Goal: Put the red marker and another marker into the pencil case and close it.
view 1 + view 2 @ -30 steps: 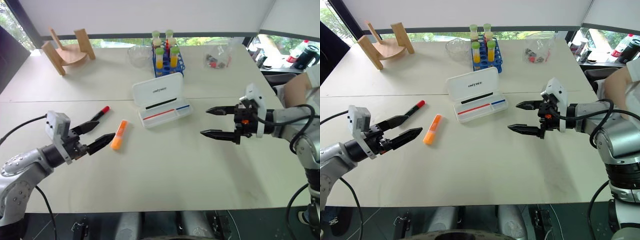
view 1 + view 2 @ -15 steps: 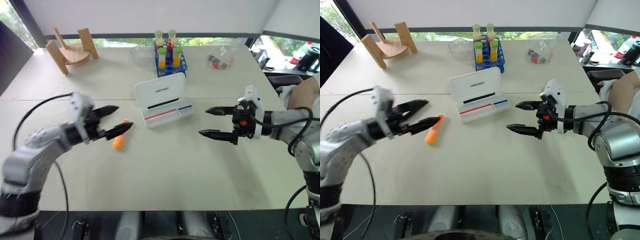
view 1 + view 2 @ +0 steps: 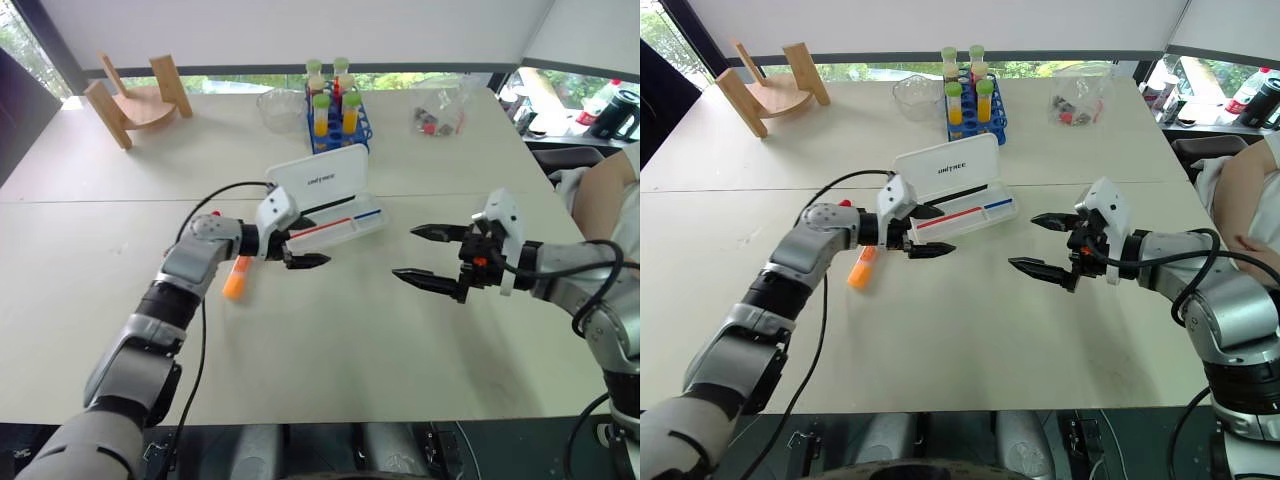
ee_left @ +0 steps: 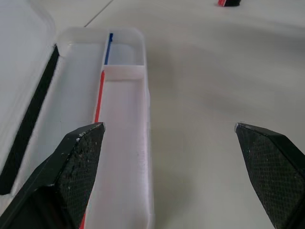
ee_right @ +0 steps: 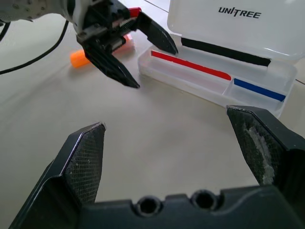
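The white pencil case [image 3: 318, 181] lies open at mid-table, lid raised, with a red stripe and a blue stripe in its empty tray [image 4: 121, 157]. My left gripper [image 3: 312, 241] hovers open at the tray's front left corner, holding nothing. The orange marker [image 3: 235, 279] lies on the table behind that arm. Of the red marker, just the red cap [image 3: 215, 213] peeks past the forearm, and it shows again [image 5: 134, 11] in the right wrist view. My right gripper [image 3: 408, 252] floats open and empty to the right of the case, pointing at it.
At the back stand a wooden stand [image 3: 140, 95], a clear bowl [image 3: 278, 108], a blue rack of tubes [image 3: 335, 112] and a clear bag [image 3: 440, 110]. A person's arm [image 3: 600, 190] is at the right edge.
My left arm swung right and forward, away from the two markers, to the pencil case's front corner, staying open. The right gripper sank only slightly.
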